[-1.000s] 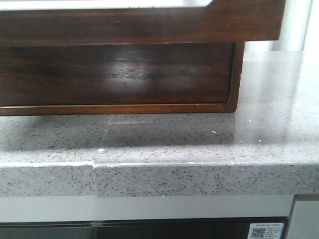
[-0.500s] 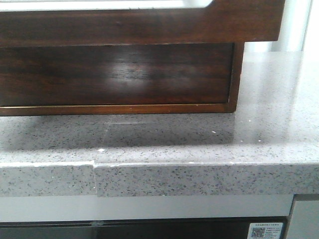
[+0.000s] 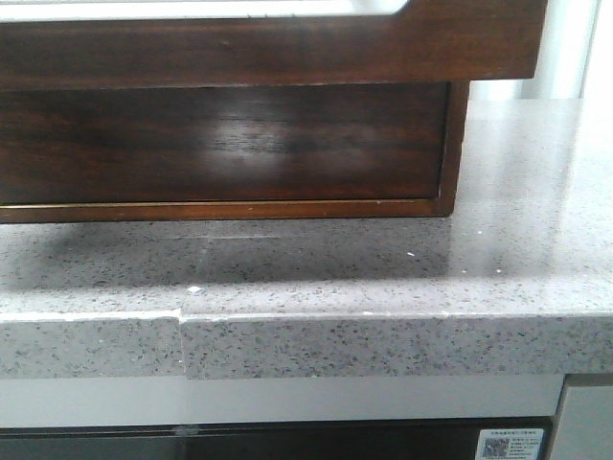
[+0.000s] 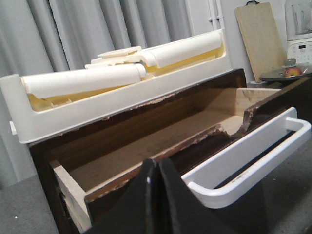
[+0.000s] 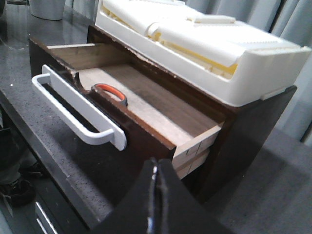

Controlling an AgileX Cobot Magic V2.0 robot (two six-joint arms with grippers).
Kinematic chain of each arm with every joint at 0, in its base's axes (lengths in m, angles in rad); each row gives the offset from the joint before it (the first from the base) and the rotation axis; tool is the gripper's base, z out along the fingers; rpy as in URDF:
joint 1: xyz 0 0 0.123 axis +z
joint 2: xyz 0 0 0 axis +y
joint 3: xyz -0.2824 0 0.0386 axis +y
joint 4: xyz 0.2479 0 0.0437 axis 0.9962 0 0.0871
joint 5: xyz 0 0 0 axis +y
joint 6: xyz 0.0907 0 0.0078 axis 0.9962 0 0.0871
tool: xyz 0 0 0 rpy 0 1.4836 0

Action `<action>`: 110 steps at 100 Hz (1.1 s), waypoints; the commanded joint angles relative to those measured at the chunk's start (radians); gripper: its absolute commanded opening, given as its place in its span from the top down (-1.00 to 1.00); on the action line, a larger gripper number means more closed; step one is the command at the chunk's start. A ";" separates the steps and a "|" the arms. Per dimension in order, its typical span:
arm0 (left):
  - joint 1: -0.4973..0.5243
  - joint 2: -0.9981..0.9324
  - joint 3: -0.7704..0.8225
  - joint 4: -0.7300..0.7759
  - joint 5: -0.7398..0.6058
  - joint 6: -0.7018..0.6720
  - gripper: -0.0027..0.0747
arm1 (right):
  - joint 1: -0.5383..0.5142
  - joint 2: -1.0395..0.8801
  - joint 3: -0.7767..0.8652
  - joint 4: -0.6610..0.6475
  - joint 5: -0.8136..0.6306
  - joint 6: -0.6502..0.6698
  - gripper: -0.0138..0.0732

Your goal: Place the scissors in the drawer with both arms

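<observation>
The dark brown drawer [image 5: 141, 136] stands pulled open from its cabinet, its white bar handle [image 5: 73, 109] on the front. Inside, behind the front panel, only an orange-lined finger loop of the scissors [image 5: 111, 88] shows; the blades are hidden. My right gripper [image 5: 155, 163] is shut and empty, off the drawer's side corner. My left gripper [image 4: 157, 163] is shut and empty, just before the drawer [image 4: 136, 153] near its handle [image 4: 253, 161]; no scissors show in that view. The front view shows only the drawer front [image 3: 287, 53] overhanging the counter, and no gripper.
A white foam tray [image 5: 209, 44] lies on top of the cabinet. A wooden cutting board [image 4: 261, 36], a white appliance [image 4: 298, 29] and a dark plate [image 4: 287, 74] stand beyond the drawer. The grey speckled counter [image 3: 383, 316] ends in an edge close to the camera.
</observation>
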 commanded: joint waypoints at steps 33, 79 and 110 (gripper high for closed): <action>-0.006 0.010 0.111 -0.106 -0.221 -0.010 0.99 | 0.002 -0.092 0.286 0.006 -0.323 0.049 0.81; -0.006 0.010 0.195 -0.263 -0.248 -0.010 0.99 | 0.000 -0.099 0.427 0.026 -0.355 0.051 0.82; -0.006 0.010 0.195 -0.281 -0.248 -0.010 0.99 | 0.000 -0.099 0.427 0.026 -0.357 0.051 0.83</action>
